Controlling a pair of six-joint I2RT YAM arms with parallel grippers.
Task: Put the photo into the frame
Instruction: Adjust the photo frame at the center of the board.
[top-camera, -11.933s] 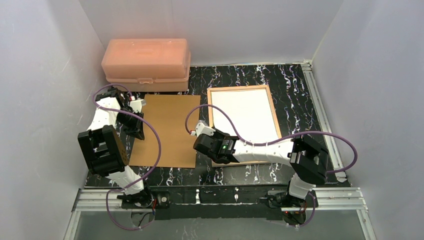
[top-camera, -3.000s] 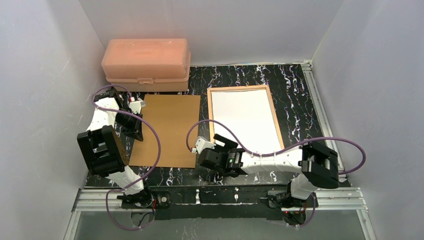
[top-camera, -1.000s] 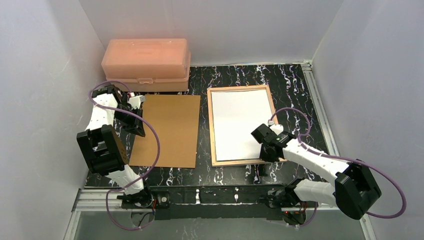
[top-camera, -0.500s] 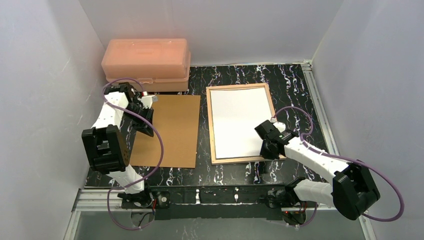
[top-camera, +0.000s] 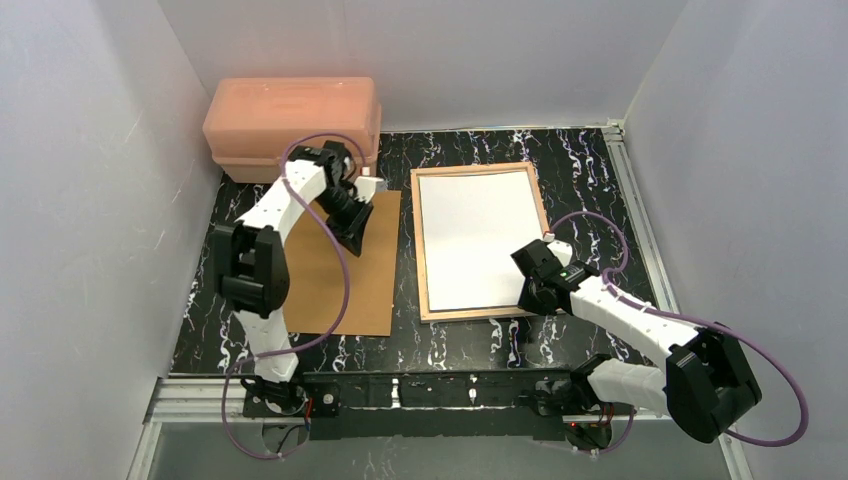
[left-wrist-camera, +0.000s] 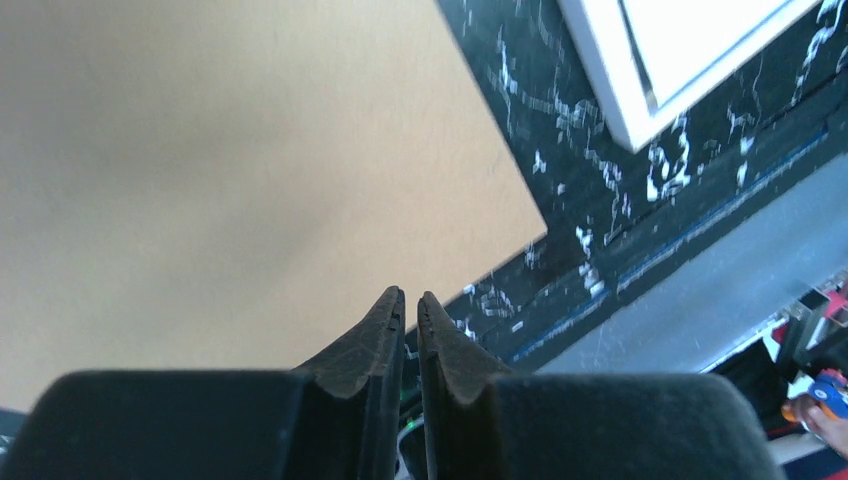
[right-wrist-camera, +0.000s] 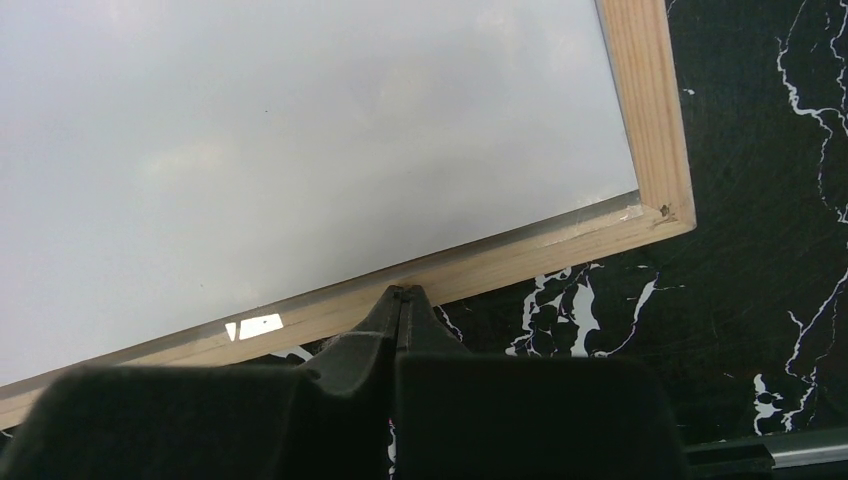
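The frame lies back up in the middle of the table, showing its tan wood edge. Inside it lies the photo, plain white side up, also filling the right wrist view. My right gripper is shut and holds nothing. Its tips rest against the frame's near wooden edge, close to the near right corner. My left gripper hangs over the far right part of the brown backing board. It is shut, with only a hairline gap and nothing in it.
A pink plastic box stands at the back left, just behind the left arm's wrist. The backing board lies flat left of the frame. Grey walls close in three sides, and metal rails run along the right and near edges.
My left arm has swung from the board's left side to above its far right part. The right gripper moved down to the frame's near right edge, its jaws closing fully.
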